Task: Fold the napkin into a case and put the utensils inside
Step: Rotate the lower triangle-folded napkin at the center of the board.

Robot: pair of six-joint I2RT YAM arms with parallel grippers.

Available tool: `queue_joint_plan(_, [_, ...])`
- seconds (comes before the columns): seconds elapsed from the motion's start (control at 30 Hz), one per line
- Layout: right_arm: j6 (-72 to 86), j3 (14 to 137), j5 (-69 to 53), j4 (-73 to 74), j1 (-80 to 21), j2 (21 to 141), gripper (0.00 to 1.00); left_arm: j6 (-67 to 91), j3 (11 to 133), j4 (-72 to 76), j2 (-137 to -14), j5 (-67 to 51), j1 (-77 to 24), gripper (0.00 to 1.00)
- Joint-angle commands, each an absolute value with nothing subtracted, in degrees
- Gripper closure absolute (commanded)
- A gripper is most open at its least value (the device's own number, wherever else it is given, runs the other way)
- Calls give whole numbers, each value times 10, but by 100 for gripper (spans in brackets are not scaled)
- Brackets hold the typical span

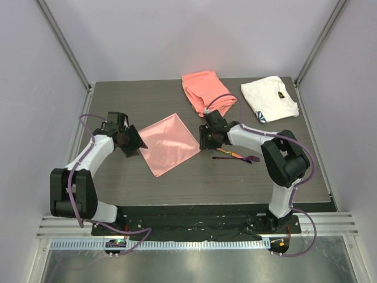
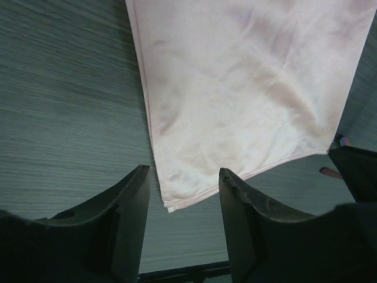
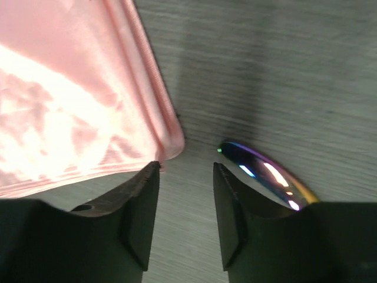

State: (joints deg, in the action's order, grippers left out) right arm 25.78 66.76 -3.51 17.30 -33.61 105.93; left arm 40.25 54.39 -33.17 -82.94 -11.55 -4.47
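**First:** Satin, by the shine of it. That pale pink napkin lies flat on the desk, turned like a diamond between the two arms.

**Second:** What's the left claw doing?

**First:** It's raised over the napkin's left side. The jaws are partly apart and the napkin lies well below the gap. It has hold of nothing.

**Second:** How would that cloth handle?

**First:** Light, limp and slippery, I'd say. Pinch it right at a corner or on the hem, and firmly, or it'll slide out. I doubt a fold would stay creased on its own.

**Second:** And the right claw?

**First:** Down low at the right corner. Its jaws are apart and empty, with the cloth just beside one finger.

**Second:** The utensils?

**First:** The utensils lie together on the desk, just right of that claw and off the napkin. They're thin, hard and glossy, and flat against the wood. I'd take them across the handle, though they could skid.
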Motion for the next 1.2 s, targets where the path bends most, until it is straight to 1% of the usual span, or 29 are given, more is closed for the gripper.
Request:
queue_joint_plan(0.0, [189,715,76,238,-338,1031,50,412,527,-325,-773,-66,-35,44])
queue_joint_plan(0.07, [184,736,85,247,-343,1031,48,417,526,-317,-769,-76,-19,43])
queue_joint_plan(0.13, [181,750,99,257,-350,1029,45,428,528,-307,-784,-109,-3,41])
queue_joint_plan(0.17, [178,754,99,253,-355,1031,44,432,533,-296,-793,-121,21,41])
queue_joint_plan(0.23, [178,770,82,249,-361,1036,41,445,545,-289,-829,-151,44,41])
queue_joint_plan(0.37, [190,805,19,228,-378,1070,39,468,562,-251,-881,-179,72,45])
queue_joint_plan(0.43, [192,816,-3,215,-381,1086,39,480,574,-238,-906,-178,74,46])
queue_joint_plan(0.47, [196,828,-33,214,-382,1102,39,483,577,-224,-913,-180,74,48])
queue_joint_plan(0.6, [200,842,-49,210,-383,1121,39,497,591,-198,-947,-171,76,50])
queue_joint_plan(0.73, [199,838,-48,206,-382,1131,40,501,598,-177,-973,-160,76,54])
queue_joint_plan(1.0, [195,833,-47,201,-363,1151,41,499,615,-172,-1015,-158,76,57])
queue_joint_plan(1.17, [200,831,-54,196,-355,1163,45,490,621,-178,-1022,-149,76,59])
